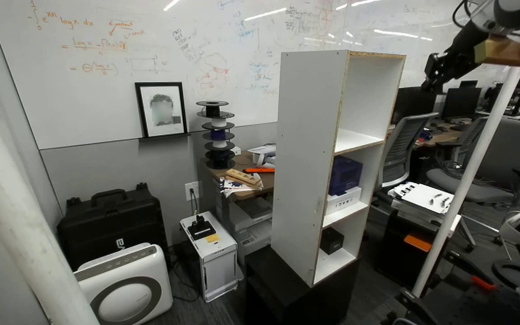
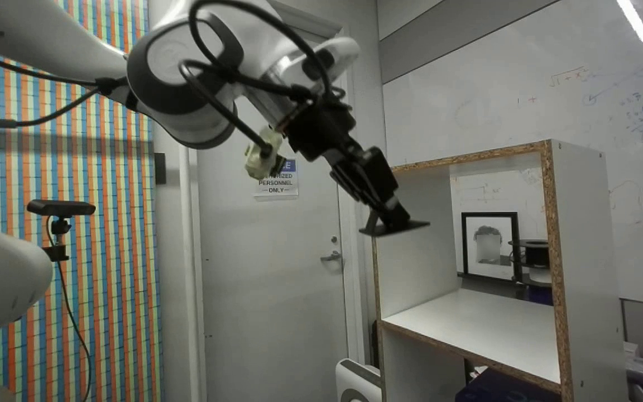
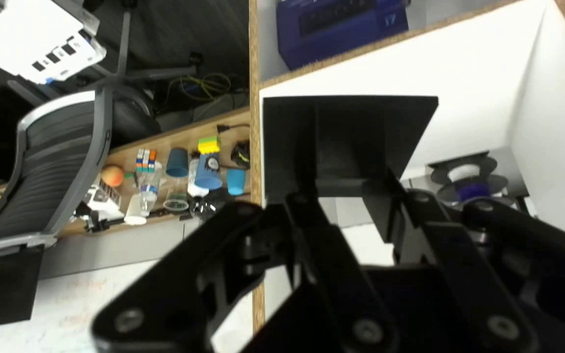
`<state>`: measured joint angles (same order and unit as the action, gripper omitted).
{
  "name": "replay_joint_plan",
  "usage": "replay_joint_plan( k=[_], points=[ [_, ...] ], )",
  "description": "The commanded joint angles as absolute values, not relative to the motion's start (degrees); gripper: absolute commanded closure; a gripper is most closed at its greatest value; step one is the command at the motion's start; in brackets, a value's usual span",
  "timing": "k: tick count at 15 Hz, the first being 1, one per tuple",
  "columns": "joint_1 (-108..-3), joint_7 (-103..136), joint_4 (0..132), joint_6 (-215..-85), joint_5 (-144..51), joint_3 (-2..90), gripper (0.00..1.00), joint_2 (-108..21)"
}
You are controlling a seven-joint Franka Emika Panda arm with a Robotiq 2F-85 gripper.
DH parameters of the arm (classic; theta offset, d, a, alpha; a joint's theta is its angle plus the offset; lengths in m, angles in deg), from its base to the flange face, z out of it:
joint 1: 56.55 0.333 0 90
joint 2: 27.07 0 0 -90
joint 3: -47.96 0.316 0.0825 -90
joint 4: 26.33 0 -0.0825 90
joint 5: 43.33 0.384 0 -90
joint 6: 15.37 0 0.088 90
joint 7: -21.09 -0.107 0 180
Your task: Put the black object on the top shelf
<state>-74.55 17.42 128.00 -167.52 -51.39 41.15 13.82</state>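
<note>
The black object is a flat plate with a raised part; it shows in the wrist view (image 3: 351,139) and in an exterior view (image 2: 413,225). My gripper (image 2: 393,215) is shut on its raised part and holds it in the air, the plate slightly tilted. In an exterior view (image 1: 429,76) the gripper is right of the white unit, level with its top compartment; object and fingers blend there. The top shelf (image 2: 478,324), the white floor board of the top compartment, also shows in an exterior view (image 1: 359,140). In the wrist view the plate covers part of that shelf (image 3: 478,78).
The unit has side walls (image 1: 312,135) and a raw-edged roof board (image 1: 377,55). A blue box (image 1: 345,175) on a white box is in the middle compartment; a small black box (image 1: 332,240) is in the lowest. Filament spools (image 1: 217,135) stand behind the unit. A white pole (image 1: 472,167) stands nearby.
</note>
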Motion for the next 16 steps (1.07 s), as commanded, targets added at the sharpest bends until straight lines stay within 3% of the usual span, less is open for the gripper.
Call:
replay_joint_plan(
  k=[1, 7, 16],
  points=[
    [-75.7, 12.7, 120.7, -162.6, -50.3, 44.7, 0.87, 17.9],
    [-75.0, 7.8, 105.0, -161.5, -49.4, 44.7, 0.87, 8.2],
    [-70.9, 5.5, 82.8, -157.1, -44.6, 42.9, 0.87, -17.1]
  ],
)
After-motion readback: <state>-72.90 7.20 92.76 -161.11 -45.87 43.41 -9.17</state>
